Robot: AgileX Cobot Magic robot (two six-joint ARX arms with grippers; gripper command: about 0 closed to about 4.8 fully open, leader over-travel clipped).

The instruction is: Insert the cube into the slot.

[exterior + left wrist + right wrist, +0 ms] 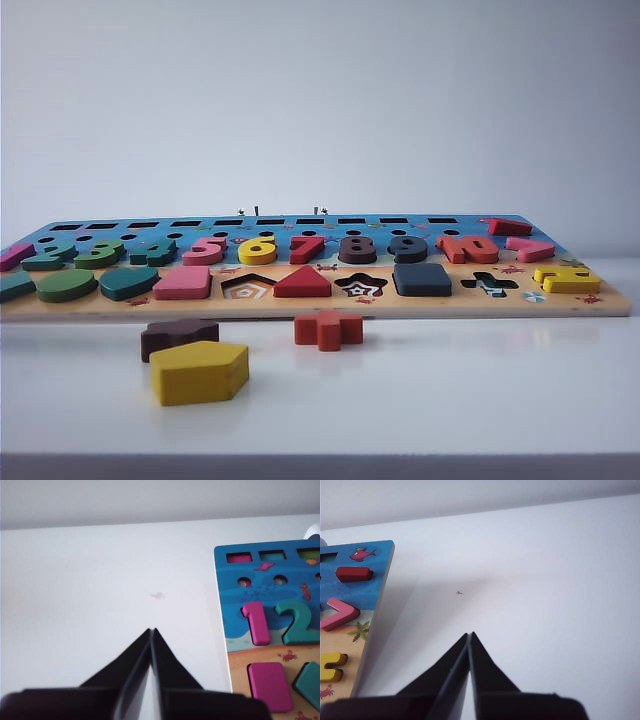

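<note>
on the board, the cube (422,279) lies far from both closed fingers.

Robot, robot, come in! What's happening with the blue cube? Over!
Left gripper shut, right gripper shut, both empty over bare table beside the board. Cube already sits in its slot. Nothing in the way.

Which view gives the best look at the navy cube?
The exterior view: the navy cube appears whole, already seated in the puzzle board between the star and plus recesses. Neither wrist view shows it; each sees only its own shut pincer, left and right, beside a board end.
</note>
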